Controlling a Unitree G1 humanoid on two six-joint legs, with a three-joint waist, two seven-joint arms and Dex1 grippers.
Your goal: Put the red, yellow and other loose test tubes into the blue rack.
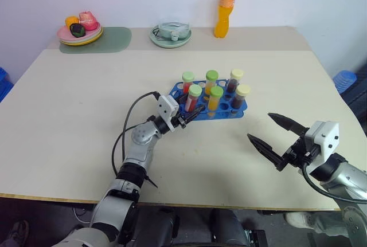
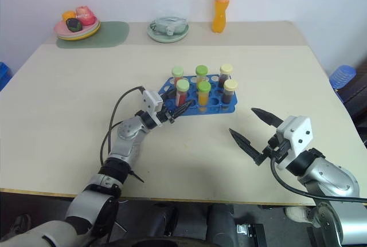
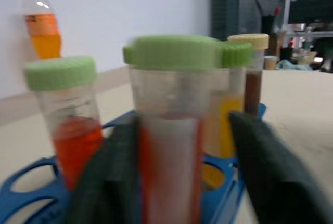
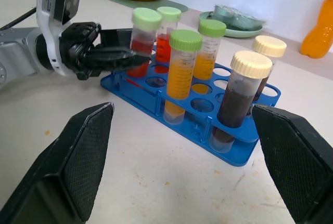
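Blue rack (image 1: 238, 108) sits centre frame, six capped tubes standing in it. Left gripper (image 1: 194, 113) at the rack's near-left corner, fingers spread either side of the red tube with pale green cap (image 1: 192, 98), which is seated in its hole. Right gripper (image 1: 276, 134) hangs lower right, jaws wide, empty. Risk: pulling back askew, a finger could catch that tube and tip it or drag the light rack.

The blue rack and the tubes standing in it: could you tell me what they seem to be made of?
The blue rack: probably moulded plastic, uniform bright blue, slightly glossy, with smooth round holes.
The tubes: apparently clear plastic; the liquid shows through the walls, which carry printed graduation marks.
Their caps: likely matte plastic, with ribbed sides, pale green or cream.
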